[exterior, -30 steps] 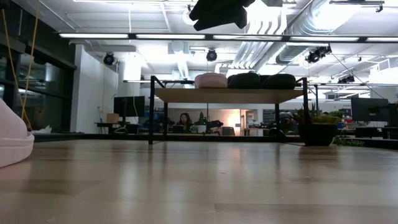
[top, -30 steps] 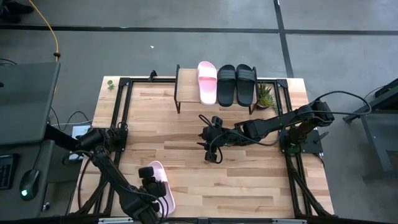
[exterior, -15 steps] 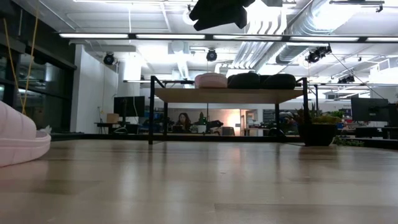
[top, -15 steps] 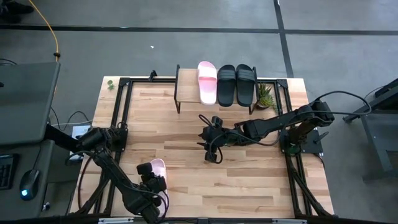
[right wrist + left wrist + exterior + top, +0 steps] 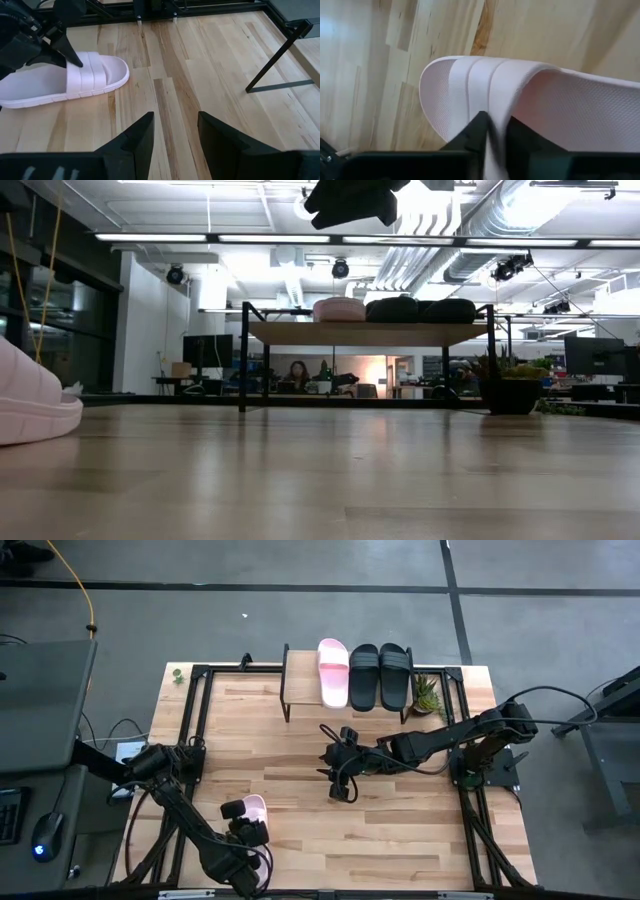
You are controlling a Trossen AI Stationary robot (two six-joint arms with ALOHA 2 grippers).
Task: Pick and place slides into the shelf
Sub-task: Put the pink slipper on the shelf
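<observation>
Three slides are sitting on the shelf (image 5: 300, 680), while the left gripper (image 5: 243, 823) is clamping the last pink slide's (image 5: 254, 808) strap well short of it, right gripper (image 5: 340, 787) hanging open nearby.

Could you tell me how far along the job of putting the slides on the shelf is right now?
Done: one pink slide and the black pair lie on the shelf. In hand: the left gripper is shut on the strap of the second pink slide at the table's near left. Left: carrying that last slide to the shelf. The right gripper hangs open over mid-table.
</observation>
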